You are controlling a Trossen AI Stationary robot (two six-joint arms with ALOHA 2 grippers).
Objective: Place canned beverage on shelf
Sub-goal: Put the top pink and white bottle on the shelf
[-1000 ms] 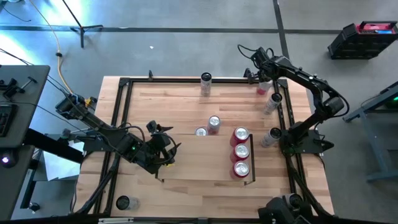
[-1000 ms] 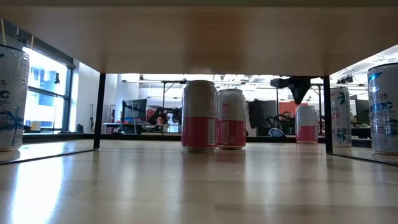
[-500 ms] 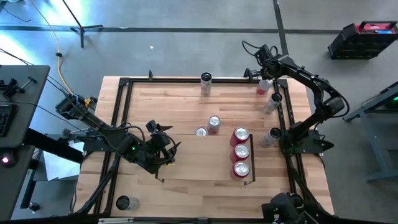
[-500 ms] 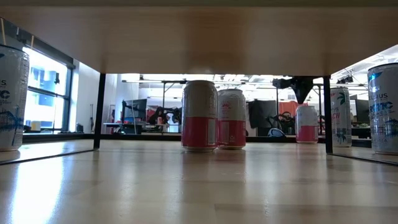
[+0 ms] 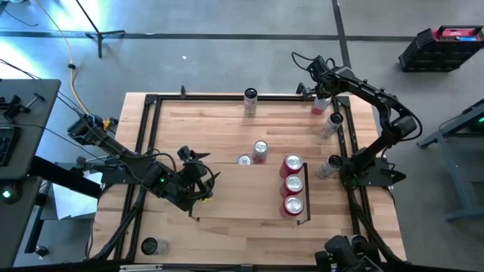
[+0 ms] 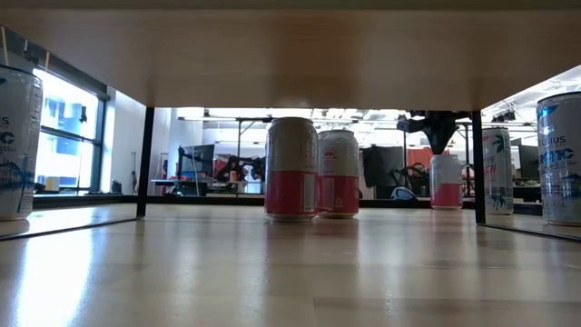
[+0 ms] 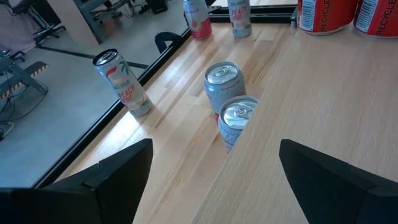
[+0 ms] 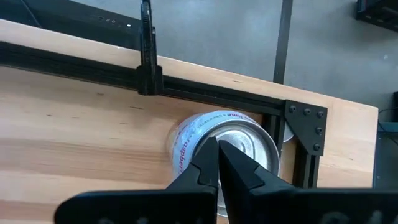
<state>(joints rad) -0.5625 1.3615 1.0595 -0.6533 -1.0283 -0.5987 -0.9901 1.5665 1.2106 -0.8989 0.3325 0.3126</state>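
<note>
1. Step in hand: approach to a pick. The right gripper [image 5: 316, 91] hovers directly over a pink-and-white can [image 8: 217, 146] in the far right corner of the table frame [image 5: 227, 97], well beyond the shelf [image 5: 249, 189].
2. Right claw: fingers pressed together, tips pointing down above the can's lid; nothing held. Cannot tell whether the tips touch the lid.
3. Left gripper [image 5: 198, 175] waits at the shelf's left side, fingers spread wide and empty, looking across the shelf at two silver cans [image 7: 230, 102].
4. Shelf contents: three red cans [image 5: 292, 183] in a row along its right rail, with the two silver cans on the table just beyond its far edge. Most of the bay is bare wood.
5. Other cans stand off the shelf: one at the frame's far rail [image 5: 250, 100], two outside the shelf's right rail [image 5: 330, 143], one at the near left corner [image 5: 150, 245].
6. Next move, as judged: the right claw must part wide enough for the can, drop around its body, clamp, then lift and carry it to a free spot on the shelf.
7. Risk: closed tips coming down could tip the can against the corner bracket [image 8: 303, 134].
</note>
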